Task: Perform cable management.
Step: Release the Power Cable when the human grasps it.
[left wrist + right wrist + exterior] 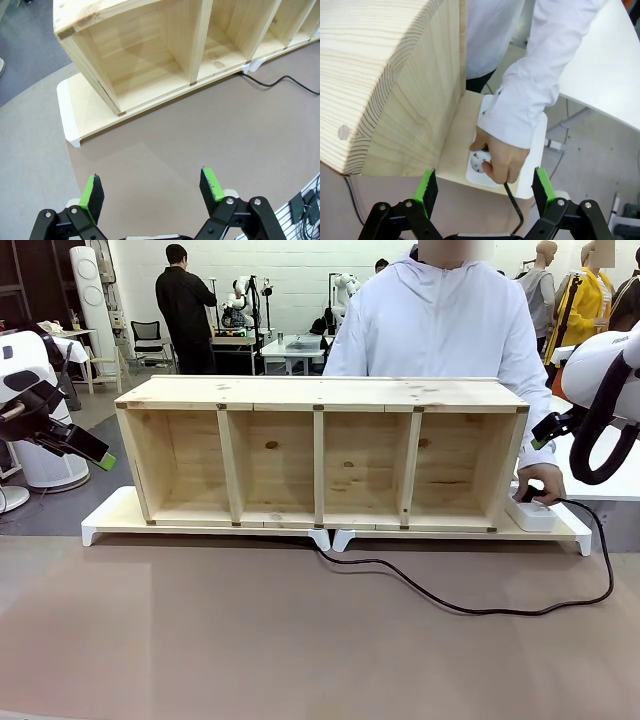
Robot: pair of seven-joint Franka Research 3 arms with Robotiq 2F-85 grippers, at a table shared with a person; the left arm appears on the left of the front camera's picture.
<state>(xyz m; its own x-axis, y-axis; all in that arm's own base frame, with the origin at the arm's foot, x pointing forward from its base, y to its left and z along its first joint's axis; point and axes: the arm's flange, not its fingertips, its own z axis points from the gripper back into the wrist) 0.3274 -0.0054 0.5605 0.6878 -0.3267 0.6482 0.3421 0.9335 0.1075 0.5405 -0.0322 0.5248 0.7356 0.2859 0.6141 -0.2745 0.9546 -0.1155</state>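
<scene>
front view: no legible brand, label or writing on any item. from left to right: one left end effector (95,457), raised at the left edge, well apart from the shelf; in the left wrist view its two green-padded fingers (91,194) stand wide apart above the bare brown worktop (200,145), holding nothing. one wooden shelf unit (320,452) with four open compartments, all without contents, stands on two white risers (110,520) set end to end, their inner feet meeting near the middle. one cable (470,608), thin and black, starts at the gap between the risers, runs rightward in a loose curve across the worktop (250,640), loops up at the far right and ends at one white power strip (531,514) lying on the right riser just beside the shelf's right end. one person in a white jacket stands behind the shelf; one hand (541,483) rests on the power strip. one right end effector (545,432) hangs near the shelf's upper right corner, above that hand.

right wrist view: the right end effector's two fingers (427,186) are spread wide and grip nothing; between them, farther off, the person's hand (501,159) presses the cable's plug at the power strip (479,167), one round socket visible beside the fingers, the cable (514,202) leaving downward.
</scene>
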